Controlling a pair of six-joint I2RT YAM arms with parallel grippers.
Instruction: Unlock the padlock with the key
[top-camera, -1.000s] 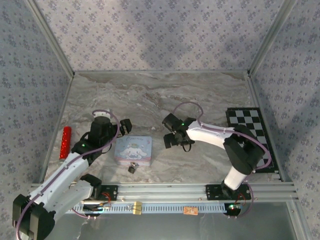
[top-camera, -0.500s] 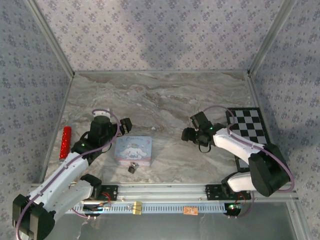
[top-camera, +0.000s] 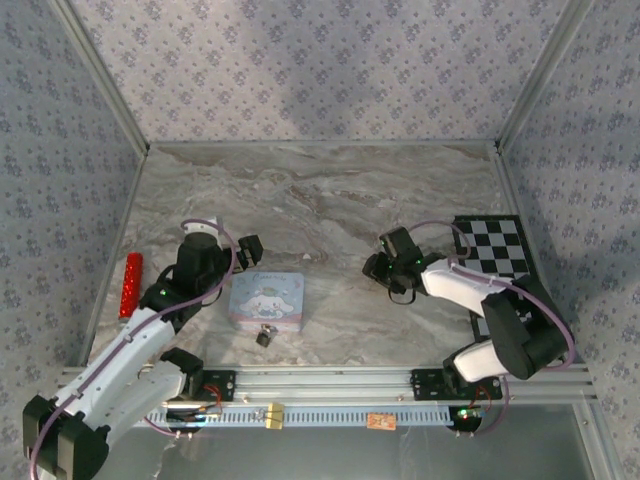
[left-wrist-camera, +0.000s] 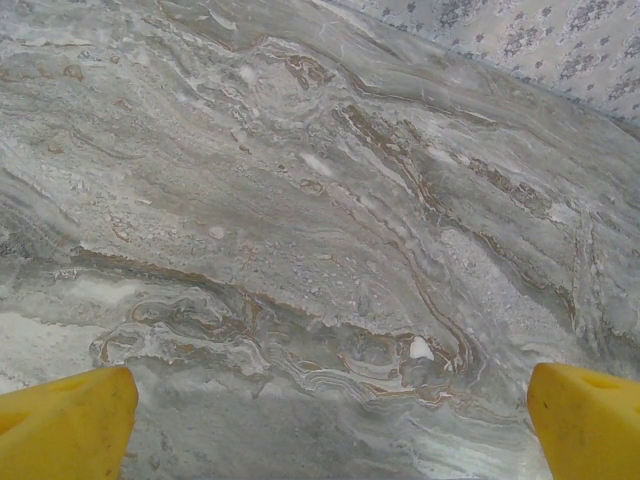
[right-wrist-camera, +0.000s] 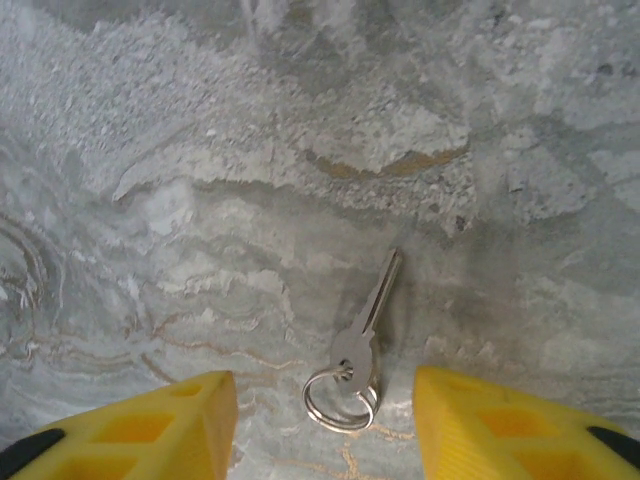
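A silvery key (right-wrist-camera: 366, 325) on a split ring (right-wrist-camera: 341, 399) lies flat on the marble, its blade pointing away from the camera. My right gripper (right-wrist-camera: 325, 425) hangs open just above it, one yellow finger (right-wrist-camera: 150, 425) on each side of the ring, touching neither. In the top view that gripper (top-camera: 379, 268) is right of centre. The tiny dark padlock (top-camera: 266, 334) lies by the near edge of the pastel tin (top-camera: 267, 300). My left gripper (top-camera: 238, 246) is open over bare marble behind the tin's left corner, its fingertips (left-wrist-camera: 65, 425) wide apart.
A red cylinder (top-camera: 131, 284) lies at the left edge of the table. A checkerboard (top-camera: 497, 248) sits at the right, under the right arm. Patterned walls close in the back and both sides.
The right arm swung from the table's centre out to the right, then came back a little to the left. The left arm has hardly moved.
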